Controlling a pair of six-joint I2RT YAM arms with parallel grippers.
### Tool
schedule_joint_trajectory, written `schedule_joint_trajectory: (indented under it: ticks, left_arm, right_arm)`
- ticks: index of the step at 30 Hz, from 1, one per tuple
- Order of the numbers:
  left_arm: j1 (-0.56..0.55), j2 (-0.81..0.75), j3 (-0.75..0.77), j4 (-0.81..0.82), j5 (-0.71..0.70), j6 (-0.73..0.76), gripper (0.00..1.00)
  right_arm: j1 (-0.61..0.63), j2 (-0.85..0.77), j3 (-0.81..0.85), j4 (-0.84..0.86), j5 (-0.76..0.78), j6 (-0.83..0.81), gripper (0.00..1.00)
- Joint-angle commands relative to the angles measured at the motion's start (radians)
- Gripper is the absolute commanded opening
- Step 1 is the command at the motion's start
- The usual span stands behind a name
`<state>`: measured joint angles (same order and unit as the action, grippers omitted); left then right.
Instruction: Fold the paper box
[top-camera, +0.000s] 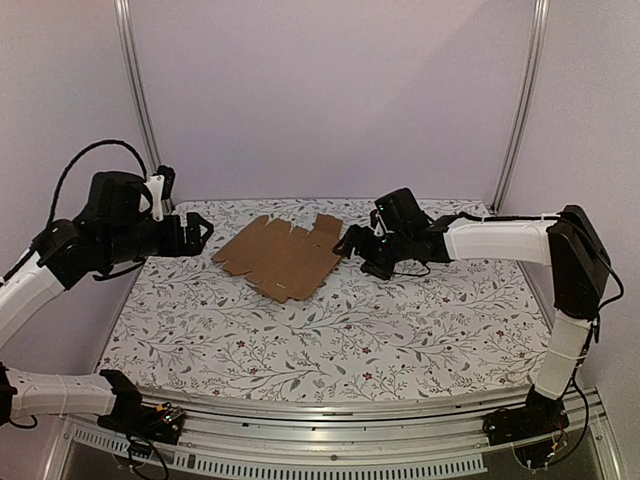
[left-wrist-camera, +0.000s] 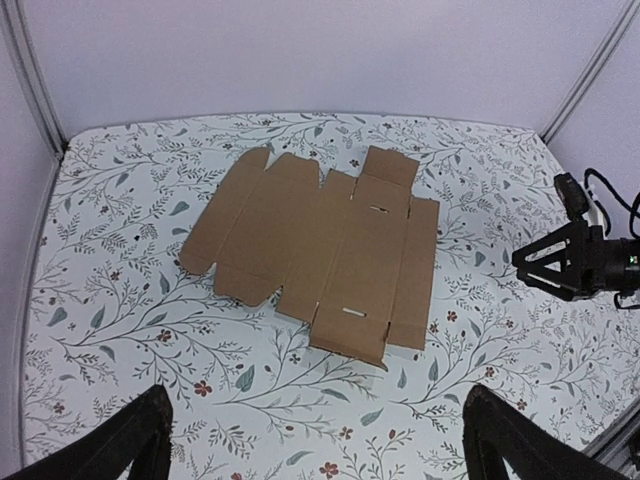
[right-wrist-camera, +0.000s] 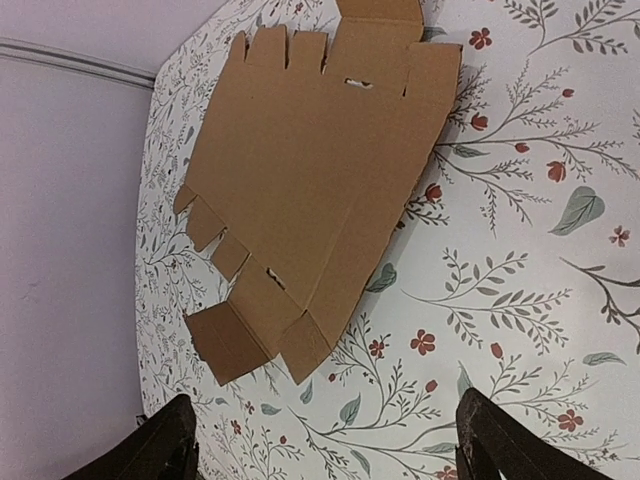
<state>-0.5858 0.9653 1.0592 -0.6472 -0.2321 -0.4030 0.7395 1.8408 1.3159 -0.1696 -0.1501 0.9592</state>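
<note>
The paper box (top-camera: 282, 258) lay flat and unfolded on the worktop's (top-camera: 400, 340) far half, untouched. The left gripper (top-camera: 200, 232) and right gripper (top-camera: 352, 243) hung over the worktop's left and right sides, fingers spread and empty. The card looked light and stiff, likely to bend only at its scores, and best pinched by an edge flap.

looking down past left gripper (left-wrist-camera: 315, 410): two dark fingers (left-wrist-camera: 125, 440) at the bottom corners, spread wide, only cloth (left-wrist-camera: 120, 300) between them. mid-frame, flat and unfolded on the floral cloth: brown box (left-wrist-camera: 320, 245), a die-cut sheet, flaps and tabs along far and near edges, two small slots in the right-hand panels. at the right edge: right gripper (left-wrist-camera: 545, 265), black, tips toward the box, apart from it; jaw state not readable here. behind: plain pale wall (left-wrist-camera: 300, 50), metal posts (left-wrist-camera: 28, 80) at both back corners.
</note>
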Motion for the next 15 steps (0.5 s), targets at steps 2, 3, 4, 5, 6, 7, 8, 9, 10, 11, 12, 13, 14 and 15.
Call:
schedule_joint_trajectory:
  ticks: [2,3,4,5,6,7,8,9,10,11,12,13,14,15]
  left_arm:
    - [0.012,-0.075,-0.062,0.034,0.042,0.063,1.00]
    - [0.012,-0.083,-0.069,0.036,0.050,0.065,0.99]
    - [0.012,-0.088,-0.068,0.032,0.058,0.069,1.00]
    - [0.011,-0.091,-0.065,0.029,0.071,0.074,1.00]
    - [0.012,-0.092,-0.060,0.022,0.081,0.078,1.00]
    - [0.012,-0.092,-0.055,0.012,0.087,0.080,1.00]
    - [0.012,-0.094,-0.050,0.003,0.098,0.082,1.00]
    - [0.012,-0.097,-0.049,-0.002,0.107,0.087,1.00]
    - [0.012,-0.101,-0.052,-0.003,0.115,0.092,1.00]
    - [0.012,-0.109,-0.061,-0.001,0.119,0.098,1.00]
    - [0.012,-0.119,-0.075,0.009,0.120,0.104,0.99]
    - [0.012,-0.127,-0.090,0.022,0.120,0.106,0.99]
    - [0.013,-0.134,-0.101,0.033,0.120,0.106,0.99]
    - [0.014,-0.139,-0.102,0.035,0.124,0.108,0.99]
  right_arm:
    - [0.003,0.093,-0.018,0.178,-0.027,0.170,0.85]
    - [0.003,0.112,-0.018,0.212,-0.036,0.195,0.84]
    - [0.002,0.131,-0.016,0.232,-0.041,0.209,0.83]
    - [0.002,0.143,-0.014,0.243,-0.041,0.215,0.83]
    - [0.002,0.155,-0.014,0.257,-0.042,0.226,0.82]
    - [0.002,0.163,-0.014,0.269,-0.042,0.232,0.81]
    - [0.003,0.175,-0.014,0.278,-0.042,0.240,0.80]
    - [0.002,0.182,-0.014,0.287,-0.042,0.248,0.80]
    - [0.002,0.191,-0.015,0.292,-0.040,0.260,0.79]
    - [0.002,0.197,-0.017,0.298,-0.039,0.267,0.78]
    - [0.002,0.208,-0.020,0.310,-0.037,0.278,0.77]
    - [0.002,0.216,-0.022,0.320,-0.037,0.292,0.76]
    - [0.001,0.223,-0.021,0.330,-0.038,0.299,0.75]
    - [0.003,0.236,-0.022,0.340,-0.039,0.308,0.74]
